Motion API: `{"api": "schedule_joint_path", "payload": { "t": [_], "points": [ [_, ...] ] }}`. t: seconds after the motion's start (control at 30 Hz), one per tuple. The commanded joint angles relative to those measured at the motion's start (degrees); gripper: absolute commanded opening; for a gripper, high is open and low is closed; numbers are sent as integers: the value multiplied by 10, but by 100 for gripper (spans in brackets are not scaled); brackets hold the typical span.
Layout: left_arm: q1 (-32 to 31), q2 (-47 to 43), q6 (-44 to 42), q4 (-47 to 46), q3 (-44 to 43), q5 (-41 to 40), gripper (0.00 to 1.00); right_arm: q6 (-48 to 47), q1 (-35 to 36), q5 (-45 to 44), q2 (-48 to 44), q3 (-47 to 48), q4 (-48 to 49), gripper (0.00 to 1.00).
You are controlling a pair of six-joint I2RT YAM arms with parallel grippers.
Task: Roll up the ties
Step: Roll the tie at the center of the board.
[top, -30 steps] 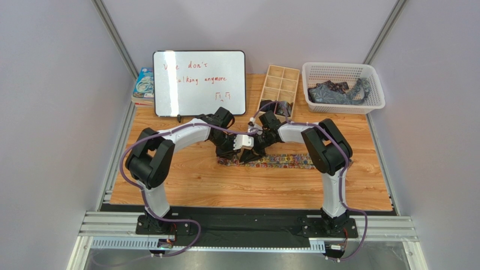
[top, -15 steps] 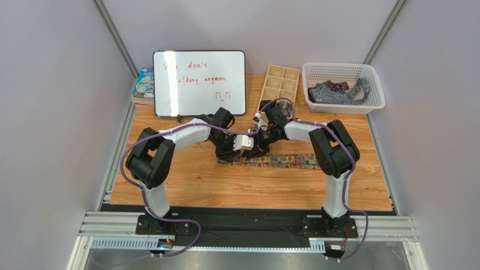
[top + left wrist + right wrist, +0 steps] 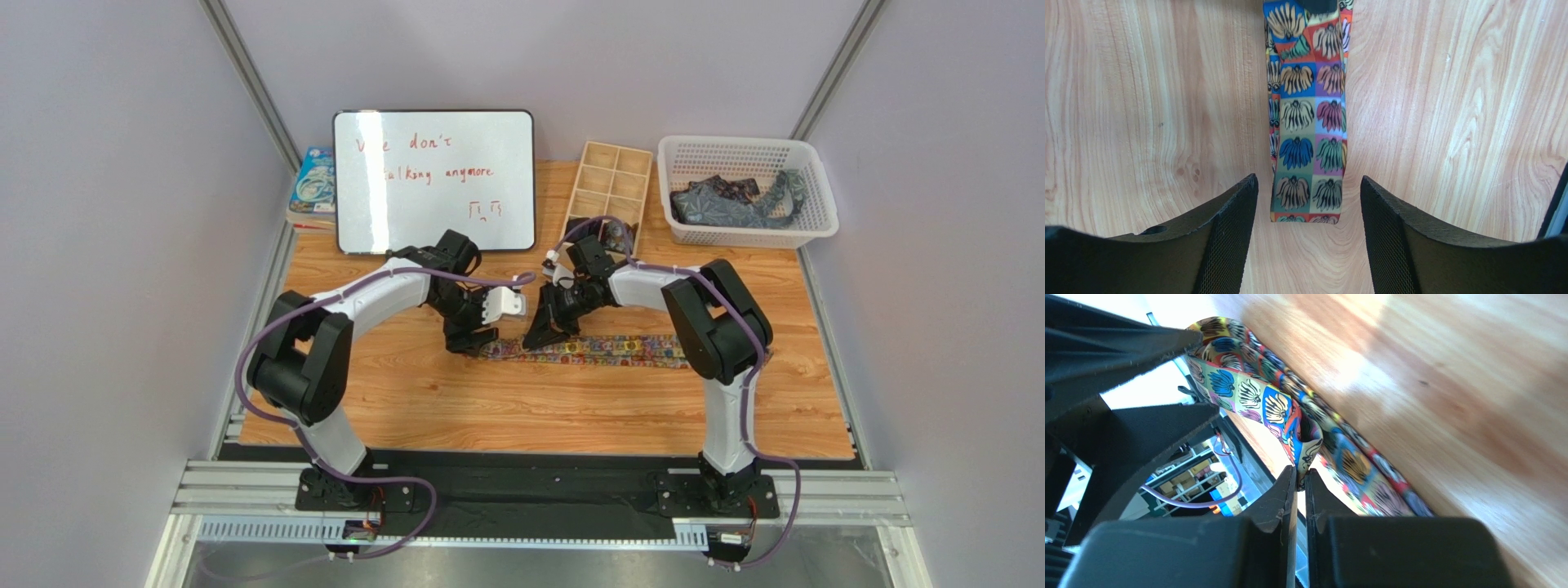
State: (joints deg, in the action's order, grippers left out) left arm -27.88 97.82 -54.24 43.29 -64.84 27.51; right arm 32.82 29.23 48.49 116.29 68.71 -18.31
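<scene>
On the wooden surface (image 3: pixel 405 398), a white basket (image 3: pixel 748 143) at far right holds dark ties (image 3: pixel 724 200), with a divided tray (image 3: pixel 610 178) beside it. Both arms bend inward and low. The left end effector (image 3: pixel 1309 190) is spread open astride the end of the colourful tie (image 3: pixel 1309 116), and the right end effector (image 3: pixel 1296 471) pinches a raised fold of it.

Arms: your white link shells (image 3: pixel 395 289) sit between bulky black joints (image 3: pixel 307 361).
Cables: thin purple cables (image 3: pixel 429 500) trail along both your arms.
Left pincer (image 3: pixel 1308 179): matte black fingers (image 3: pixel 1223 239), mesh-textured inner faces.
Bases: black plates (image 3: pixel 337 493).
</scene>
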Motion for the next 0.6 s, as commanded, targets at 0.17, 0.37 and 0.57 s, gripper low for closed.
{"api": "schedule_joint_path", "payload": {
  "t": [0.17, 0.37, 0.57],
  "points": [
    [2, -22, -32, 0, 13, 35, 69, 59, 31, 4, 29, 36, 74, 5],
    [3, -27, -38, -7, 27, 29, 68, 90, 50, 4, 45, 54, 103, 5],
    [13, -23, -45, -18, 43, 9, 66, 95, 58, 0, 67, 64, 114, 4]
  ]
}}
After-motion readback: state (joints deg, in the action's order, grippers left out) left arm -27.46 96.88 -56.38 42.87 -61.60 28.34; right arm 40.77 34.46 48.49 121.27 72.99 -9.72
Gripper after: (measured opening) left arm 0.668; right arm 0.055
